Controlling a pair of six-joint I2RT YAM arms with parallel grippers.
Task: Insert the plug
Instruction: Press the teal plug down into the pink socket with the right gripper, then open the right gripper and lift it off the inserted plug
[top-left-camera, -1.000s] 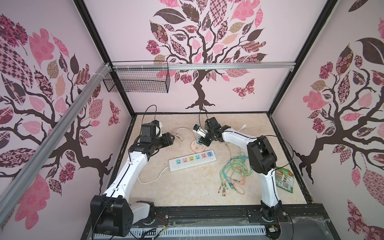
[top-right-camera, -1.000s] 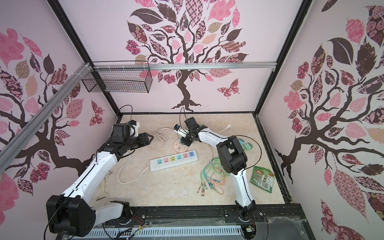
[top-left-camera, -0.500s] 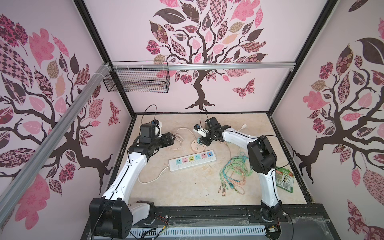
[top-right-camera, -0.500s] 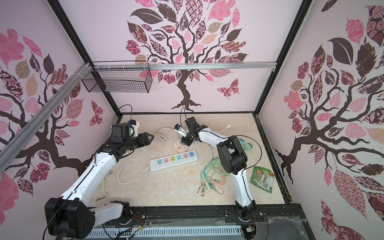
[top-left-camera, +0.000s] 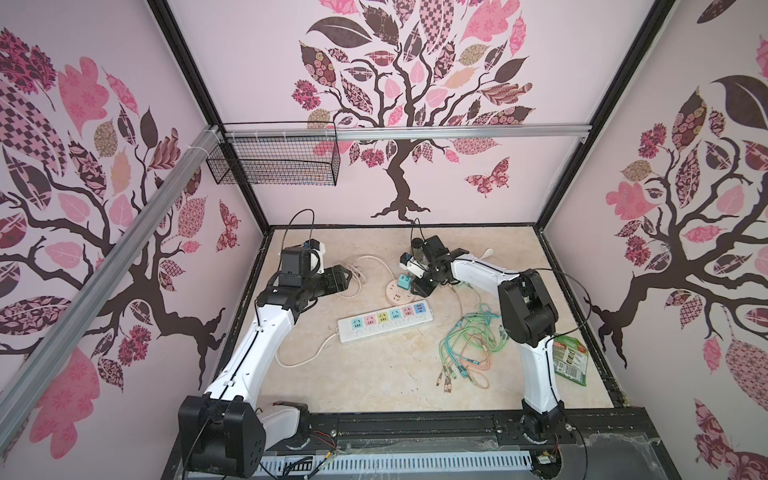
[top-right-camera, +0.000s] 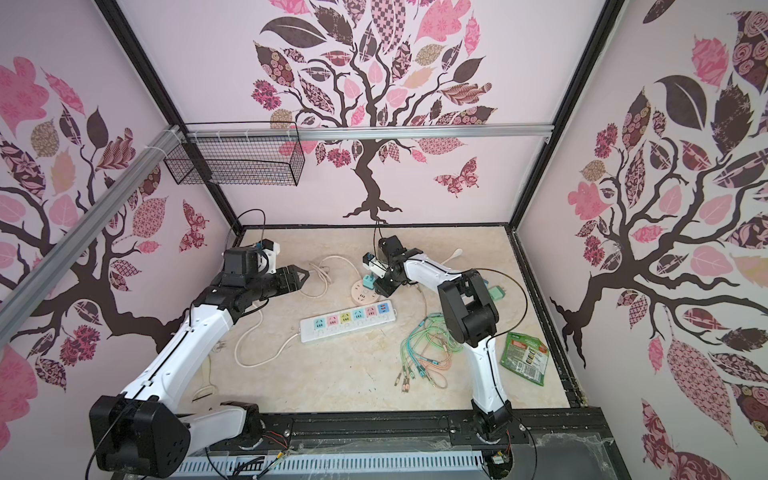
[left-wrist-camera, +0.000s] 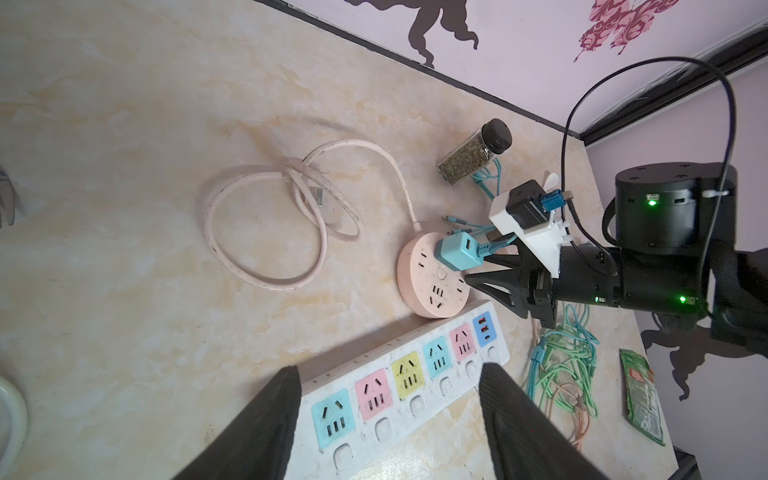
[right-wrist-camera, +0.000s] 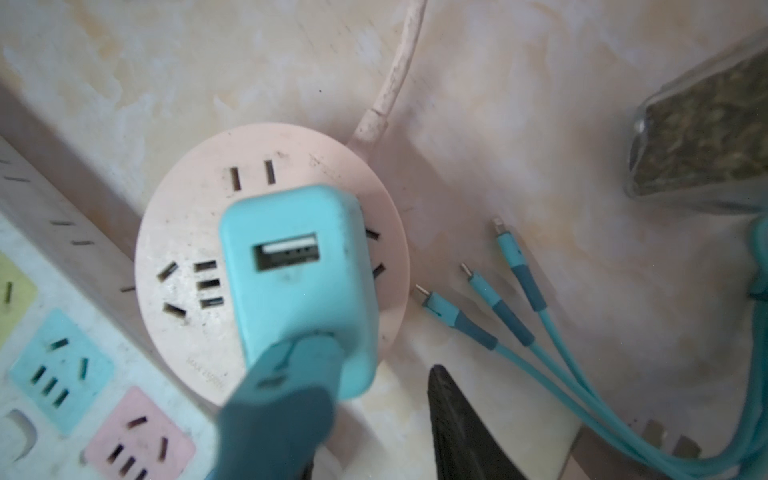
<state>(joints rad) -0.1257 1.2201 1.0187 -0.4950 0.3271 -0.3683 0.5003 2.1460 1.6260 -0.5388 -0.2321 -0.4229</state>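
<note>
Right wrist view puts the teal charger plug (right-wrist-camera: 291, 270) on the round pink socket hub (right-wrist-camera: 187, 232). Its body stands up from the hub's face and its prongs are hidden beneath, so it looks seated or very nearly so. A darker cable connector (right-wrist-camera: 282, 399) juts from its side. The hub lies toward the far edge of the tabletop (top-left-camera: 374, 374), about midway along it and just beside the power strip (left-wrist-camera: 399, 382).

The step in hand looks like the let-go after insertion. The right gripper (left-wrist-camera: 476, 268) sits just beside the plug with its fingers (right-wrist-camera: 457, 415) parted a little. They close on nothing I can make out, and a gap shows between the visible finger and the connector. The next move calls for drawing straight back without snagging the cable, with a press down first if the plug stands proud.

The left gripper (top-left-camera: 347, 279) hangs wide open and empty, left of the hub and apart from it.
</note>
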